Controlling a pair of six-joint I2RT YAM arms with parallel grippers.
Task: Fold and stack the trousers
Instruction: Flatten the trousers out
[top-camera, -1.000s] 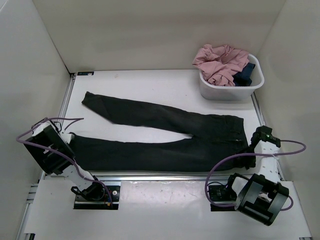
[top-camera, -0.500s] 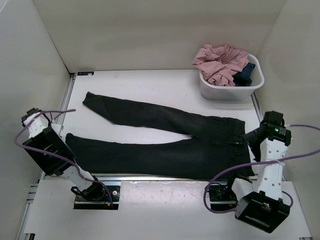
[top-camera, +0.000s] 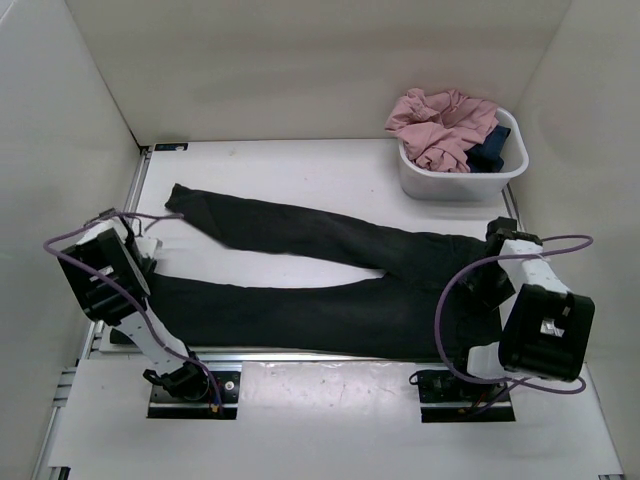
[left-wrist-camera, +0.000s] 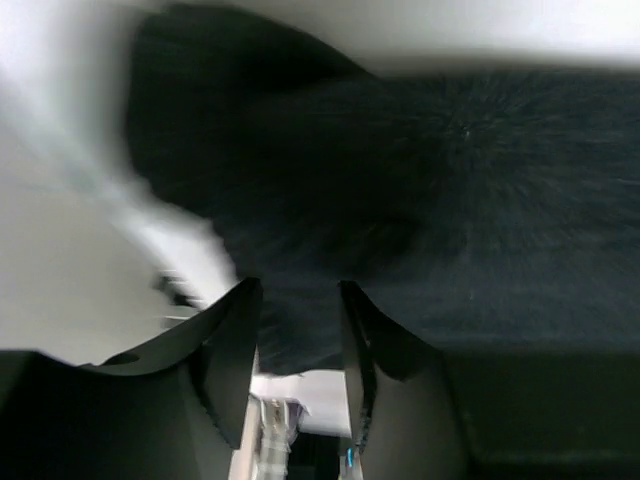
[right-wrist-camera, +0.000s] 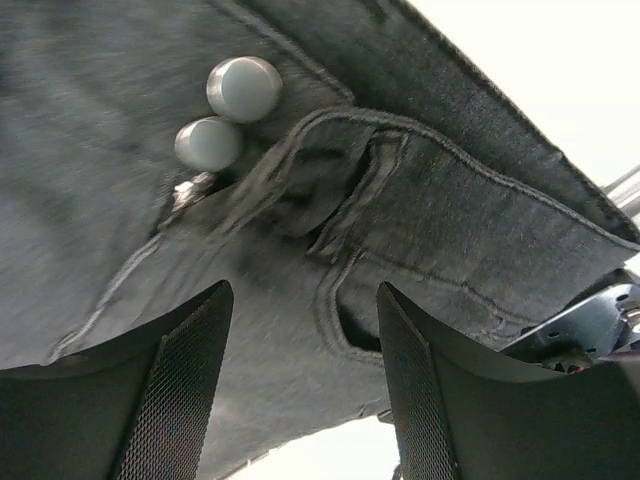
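Black trousers (top-camera: 330, 290) lie flat across the table, waistband on the right, both legs reaching left and spread apart. My left gripper (top-camera: 150, 262) hovers at the near leg's hem; in the left wrist view its jaws (left-wrist-camera: 298, 290) stand apart over blurred dark fabric (left-wrist-camera: 400, 180), gripping nothing. Over the waistband on the right sits my right gripper (top-camera: 488, 285). Its wrist view shows the jaws (right-wrist-camera: 303, 295) wide open above a pocket seam, with the trouser cloth (right-wrist-camera: 150, 200) and two pale buttons (right-wrist-camera: 243, 88) beyond them.
A white bin (top-camera: 455, 185) stands at the back right, holding a pink garment (top-camera: 440, 125) and a dark blue one (top-camera: 490, 145). A metal rail (top-camera: 320, 352) runs along the table's near edge. White walls close in the left, right and back.
Both grippers were shut at the trousers' ends a second ago. They opened, swung outward, and now are back over the hem and the waistband, still open.
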